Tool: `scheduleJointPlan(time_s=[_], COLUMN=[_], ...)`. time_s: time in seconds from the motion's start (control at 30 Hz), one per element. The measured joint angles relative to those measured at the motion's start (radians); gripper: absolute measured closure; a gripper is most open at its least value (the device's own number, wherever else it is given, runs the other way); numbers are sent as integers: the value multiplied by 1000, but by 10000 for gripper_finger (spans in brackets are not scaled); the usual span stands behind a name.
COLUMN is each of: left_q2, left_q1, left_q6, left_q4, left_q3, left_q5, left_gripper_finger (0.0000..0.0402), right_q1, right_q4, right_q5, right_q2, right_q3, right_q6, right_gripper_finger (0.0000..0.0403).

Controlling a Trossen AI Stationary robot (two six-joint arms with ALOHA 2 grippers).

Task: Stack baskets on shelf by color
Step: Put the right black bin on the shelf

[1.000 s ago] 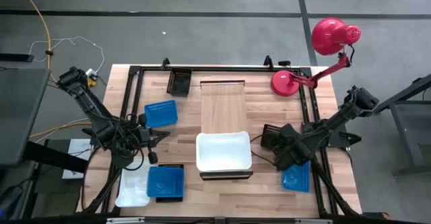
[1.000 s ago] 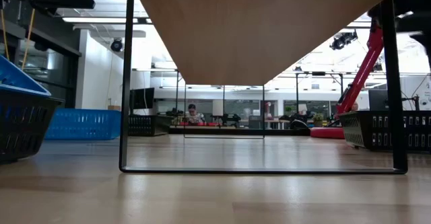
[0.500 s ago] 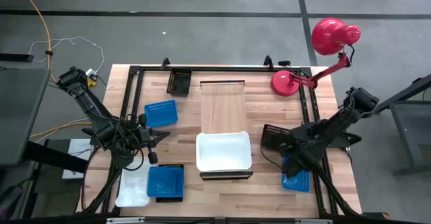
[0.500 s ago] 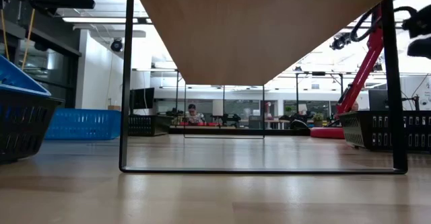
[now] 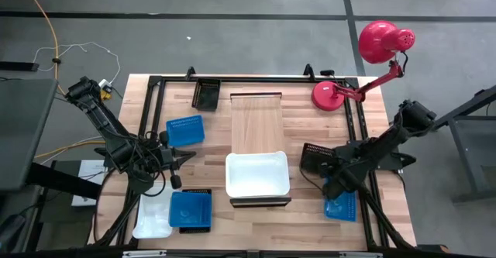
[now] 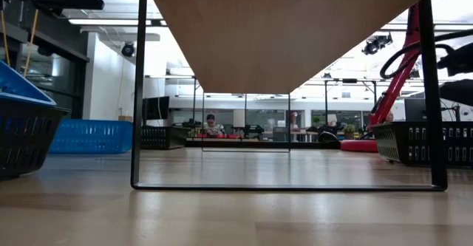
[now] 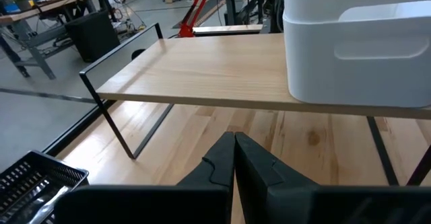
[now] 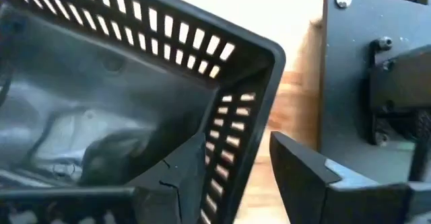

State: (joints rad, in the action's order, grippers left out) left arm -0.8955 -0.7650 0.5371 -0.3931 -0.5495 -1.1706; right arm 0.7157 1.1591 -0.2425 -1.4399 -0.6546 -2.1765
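Two nested white baskets sit on the shelf (image 5: 256,123). Right end effector (image 8: 236,177), fingers parted around a black basket (image 5: 317,158) wall, should close squarely before lifting; left end effector (image 7: 234,158) shut, empty.

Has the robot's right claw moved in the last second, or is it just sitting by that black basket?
Yes. In the low view the right gripper has come down toward the black basket.
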Motion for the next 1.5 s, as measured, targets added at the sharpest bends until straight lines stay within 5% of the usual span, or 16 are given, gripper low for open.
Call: scheduleJointPlan(time_s=[0.23, 0.5, 0.77, 1.0, 1.5], left_q2=[0, 0, 0, 0, 0], left_q1=[0, 0, 0, 0, 0], left_q6=[-2, -1, 1, 9, 9], left_q4=[0, 1, 2, 3, 3], left_q3=[0, 0, 0, 0, 0], left_q5=[0, 0, 0, -1, -1], left_gripper_finger=[401, 401, 401, 401, 401], right_q1=[-8, -6, -6, -9, -157], right_q4=[-5, -6, 67, 391, 412], right_q5=[-39, -60, -136, -165, -595], right_q2=[0, 12, 83, 86, 93], right_q3=[3, 3, -64, -277, -552], right_q6=[4, 21, 35, 40, 286], right_gripper_finger=[289, 394, 400, 402, 402])
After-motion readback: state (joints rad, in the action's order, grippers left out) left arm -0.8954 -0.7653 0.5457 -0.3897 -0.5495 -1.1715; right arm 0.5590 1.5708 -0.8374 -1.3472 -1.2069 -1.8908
